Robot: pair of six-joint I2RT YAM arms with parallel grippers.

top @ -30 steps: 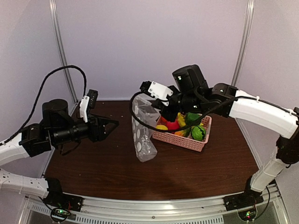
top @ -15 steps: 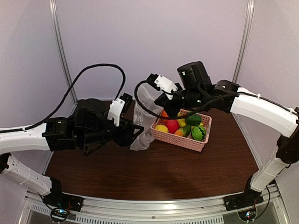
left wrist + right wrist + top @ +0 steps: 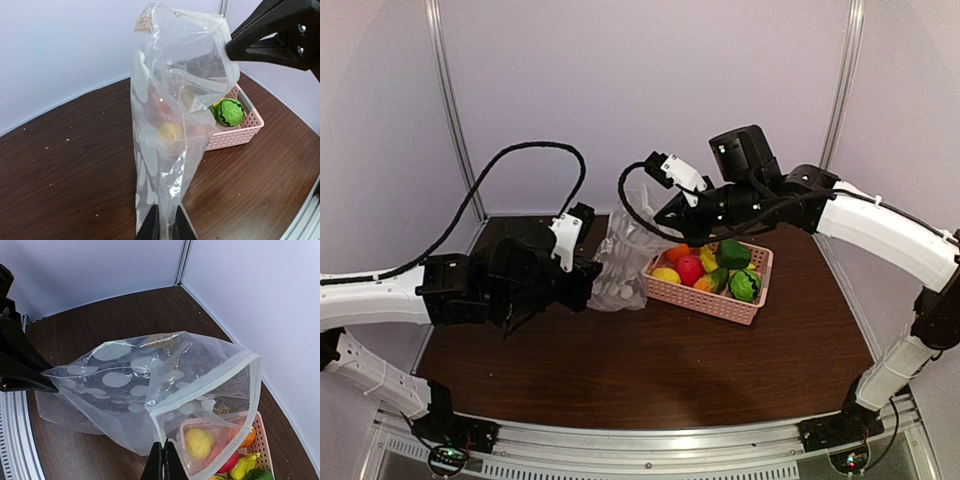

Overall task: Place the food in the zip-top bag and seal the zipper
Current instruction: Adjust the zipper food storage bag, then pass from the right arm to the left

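The zip-top bag [image 3: 620,262], clear with white dots, hangs upright left of the pink basket. My right gripper [image 3: 667,212] is shut on its upper zipper [image 3: 200,385] edge, and the right wrist view shows its mouth gaping. My left gripper [image 3: 166,229] is shut on the bag's [image 3: 170,125] lower edge, with film between its fingertips [image 3: 152,230]. The food [image 3: 705,268] lies in the basket: a lemon [image 3: 199,442] and an orange [image 3: 246,437] show through the bag [image 3: 130,385], and a green striped ball [image 3: 230,111] sits beside it.
The pink lattice basket [image 3: 720,305] stands right of centre on the dark wooden table [image 3: 650,370]. The pale back wall and metal corner posts [image 3: 450,110] close in the rear. The right arm's black cable [image 3: 630,205] loops beside the bag.
My left arm swung in to the bag and its jaws closed on the lower edge. My right gripper carried the bag's top slightly right.
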